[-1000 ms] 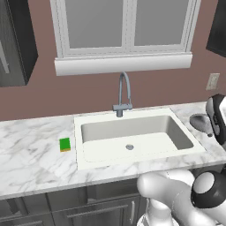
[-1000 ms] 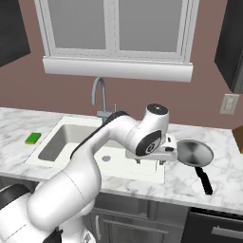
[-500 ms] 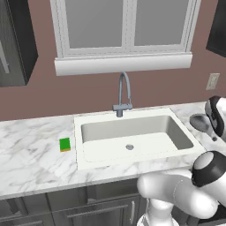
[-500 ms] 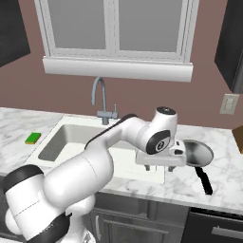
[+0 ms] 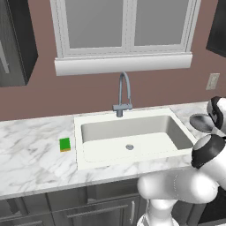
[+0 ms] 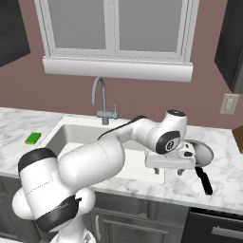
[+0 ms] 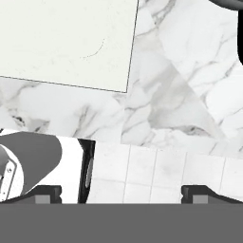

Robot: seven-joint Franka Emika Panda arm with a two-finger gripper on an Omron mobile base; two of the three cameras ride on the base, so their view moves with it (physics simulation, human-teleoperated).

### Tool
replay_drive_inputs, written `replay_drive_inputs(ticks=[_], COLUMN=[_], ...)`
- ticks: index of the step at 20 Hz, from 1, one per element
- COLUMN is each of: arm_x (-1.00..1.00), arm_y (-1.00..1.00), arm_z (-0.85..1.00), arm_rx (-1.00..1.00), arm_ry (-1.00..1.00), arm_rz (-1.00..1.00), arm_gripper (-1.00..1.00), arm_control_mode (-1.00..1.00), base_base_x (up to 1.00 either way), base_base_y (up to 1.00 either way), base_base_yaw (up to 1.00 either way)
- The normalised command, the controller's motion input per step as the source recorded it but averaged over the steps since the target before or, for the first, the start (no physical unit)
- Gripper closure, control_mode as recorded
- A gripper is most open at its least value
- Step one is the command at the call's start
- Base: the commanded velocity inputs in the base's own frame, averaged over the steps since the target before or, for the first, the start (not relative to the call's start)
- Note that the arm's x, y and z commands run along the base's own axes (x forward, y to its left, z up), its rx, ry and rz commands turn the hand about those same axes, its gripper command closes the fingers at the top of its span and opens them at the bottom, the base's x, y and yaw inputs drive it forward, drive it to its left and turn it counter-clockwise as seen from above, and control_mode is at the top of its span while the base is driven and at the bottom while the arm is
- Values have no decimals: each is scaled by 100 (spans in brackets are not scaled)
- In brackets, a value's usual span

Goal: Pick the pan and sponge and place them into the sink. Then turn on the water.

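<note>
Left base view: the white sink [image 5: 88,121] sits in the marble counter [image 5: 31,163] below the window [image 5: 126,26], with the grey gooseneck faucet [image 5: 123,93] at its rear rim and the round drain [image 5: 129,147] in the basin floor. The green sponge [image 5: 65,144] lies flat on the counter just beside the sink's left rim, apart from it. The pan [image 5: 201,122] rests on the counter past the sink's right rim; only its left part shows, the rest hidden behind the arm's white links. A wall outlet [image 5: 212,81] is near the right edge.

Right base view: the arm reaches over the counter to the right of the sink [image 6: 61,126]. The gripper [image 6: 169,171] hangs over the counter's front edge, just left of the pan [image 6: 201,151], its fingers spread wide with nothing between them. The pan's left half is covered by the hand; its black handle [image 6: 205,180] points toward the counter's front edge. The sponge [image 6: 33,138] lies at the far left.

Hand view: the two dark fingertips [image 7: 45,193] stand far apart, empty, above the tiled floor in front of the counter. A dark curved sliver at the top right corner is cut off and cannot be identified with certainty.
</note>
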Motion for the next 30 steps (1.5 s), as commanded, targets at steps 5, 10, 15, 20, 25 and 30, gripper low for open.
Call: replay_drive_inputs(ticks=[5, 10, 15, 20, 25, 30], arm_x=[7, 11, 15, 15, 13, 15], arm_y=[-30, -29, -28, -28, -23, -21], arm_z=[-7, -1, -2, -2, -1, -5], arm_rx=[0, 1, 1, 2, 3, 3], arm_ry=[3, 1, 3, 3, 0, 0], arm_rz=[3, 3, 3, 3, 4, 4], arm_gripper=[-100, -100, -100, -100, -100, -100], arm_control_mode=[-100, -100, -100, -100, -100, -100], base_base_x=[0, 0, 0, 0, 0, 0], base_base_y=[0, 0, 0, 0, 0, 0], base_base_yaw=[0, 0, 0, 0, 0, 0])
